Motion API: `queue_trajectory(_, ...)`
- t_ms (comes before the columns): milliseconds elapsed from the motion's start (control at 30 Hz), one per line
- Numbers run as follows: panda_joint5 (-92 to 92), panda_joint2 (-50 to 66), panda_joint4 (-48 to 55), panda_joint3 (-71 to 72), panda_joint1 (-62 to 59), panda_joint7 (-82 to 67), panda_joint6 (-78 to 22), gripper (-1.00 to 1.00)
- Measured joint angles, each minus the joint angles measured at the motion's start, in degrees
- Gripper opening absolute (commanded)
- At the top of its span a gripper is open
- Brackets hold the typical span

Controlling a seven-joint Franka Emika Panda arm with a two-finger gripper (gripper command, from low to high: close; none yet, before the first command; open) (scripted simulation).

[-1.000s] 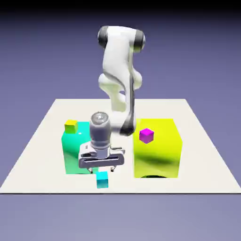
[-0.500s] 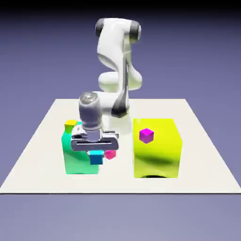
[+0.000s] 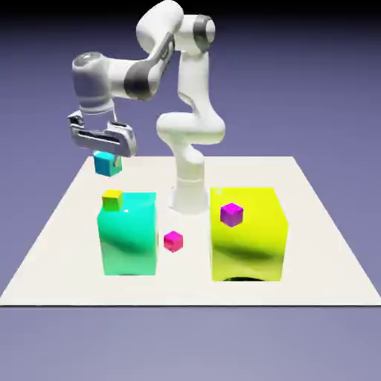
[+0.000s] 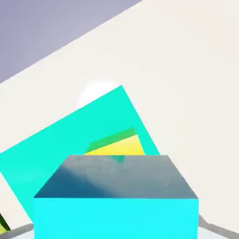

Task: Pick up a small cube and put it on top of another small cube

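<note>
My gripper (image 3: 106, 154) is shut on the tiny cyan cube (image 3: 107, 163), which hangs in the air above the large teal-green block (image 3: 128, 237). The tiny yellow cube (image 3: 112, 199) rests on that block's top at its far left corner, a little below the cyan cube. In the hand view the cyan cube (image 4: 116, 198) fills the bottom and hides the fingers. Beyond it lie the yellow cube (image 4: 116, 145) and the teal block's top (image 4: 56, 144).
A large yellow-green block (image 3: 248, 234) stands at the exterior view's right with a tiny purple cube (image 3: 231, 214) on top. A tiny magenta cube (image 3: 173, 240) lies on the white table (image 3: 320, 238) between the two big blocks.
The gripper closed on the cyan cube at the table's front, lifted it, and carried it up and to the exterior view's left, above the teal block. The magenta cube came into sight.
</note>
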Motion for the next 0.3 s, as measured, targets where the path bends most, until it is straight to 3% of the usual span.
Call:
queue_trajectory(67, 0.1, 1.41, -3.61, -0.41, -0.08, -0.23, 4.98, -1.0)
queue_trajectory(100, 0.12, 1.63, -4.19, -0.47, -0.1, -0.27, 5.77, 1.0)
queue_trajectory(167, -0.08, 1.63, -4.19, -0.47, -0.1, -0.18, 5.77, 1.0)
queue_trajectory(300, -0.26, -1.18, 3.03, 0.34, 0.07, 0.25, -4.18, 1.0)
